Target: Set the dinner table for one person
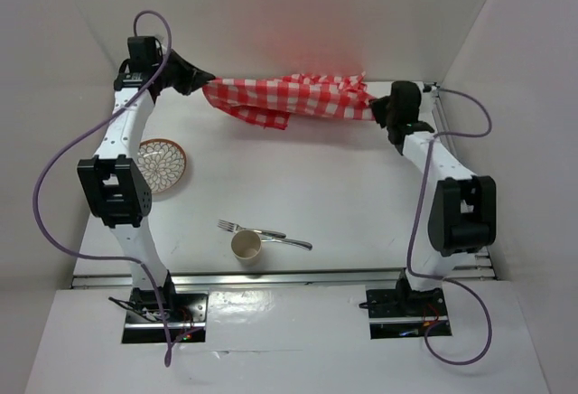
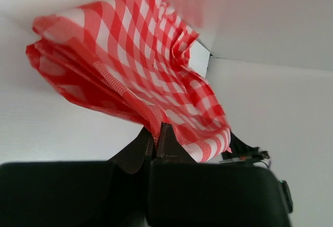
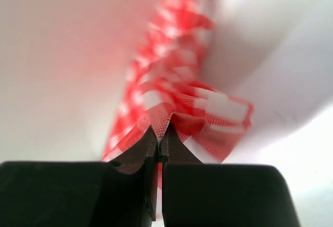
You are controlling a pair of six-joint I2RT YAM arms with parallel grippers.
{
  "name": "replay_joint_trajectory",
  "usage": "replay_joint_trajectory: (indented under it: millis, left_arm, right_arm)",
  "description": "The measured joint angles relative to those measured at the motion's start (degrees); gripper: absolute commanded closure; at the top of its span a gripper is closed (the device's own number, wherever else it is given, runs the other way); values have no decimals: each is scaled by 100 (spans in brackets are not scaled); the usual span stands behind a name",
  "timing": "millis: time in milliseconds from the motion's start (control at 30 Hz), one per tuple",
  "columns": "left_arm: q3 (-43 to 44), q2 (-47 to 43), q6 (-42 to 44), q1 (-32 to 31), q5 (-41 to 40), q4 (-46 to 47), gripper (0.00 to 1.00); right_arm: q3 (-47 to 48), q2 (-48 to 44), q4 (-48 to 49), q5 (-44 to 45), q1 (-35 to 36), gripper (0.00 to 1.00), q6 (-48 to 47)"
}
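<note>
The red-and-white checked cloth (image 1: 289, 96) is held above the far part of the white desk (image 1: 352, 186). One end is pinched in the left fingers (image 2: 136, 153) and the other in the right fingers (image 3: 139, 153), presumably so it can be spread flat. The patterned plate (image 1: 163, 164), fork (image 1: 237, 227) and cup (image 1: 246, 246) are seen nearer, on the bare desk.

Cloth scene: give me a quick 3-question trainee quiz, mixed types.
1. True or false: the left gripper and right gripper are each shut on the cloth.
2. The cup stands: A) under the cloth, B) next to the fork, C) in a gripper.
3. Which arm partly hides the plate?

Key: 1 true; 2 B; 3 left arm.
</note>
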Motion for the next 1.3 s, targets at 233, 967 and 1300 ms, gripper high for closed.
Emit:
replay_joint_trajectory:
  millis: [233, 967, 1300]
  left_arm:
    - [-1137, -994, 487, 92, 96, 245, 100]
    - [-5700, -2944, 1331, -520, -369, 546, 100]
    - [-5477, -2944, 1427, -520, -505, 520, 100]
  right_arm:
    - [-872, -2166, 90, -354, -151, 100, -970]
    - [-4548, -4868, -2144, -1335, -179, 18, -684]
    - [-4686, -2977, -409, -1996, -319, 19, -603]
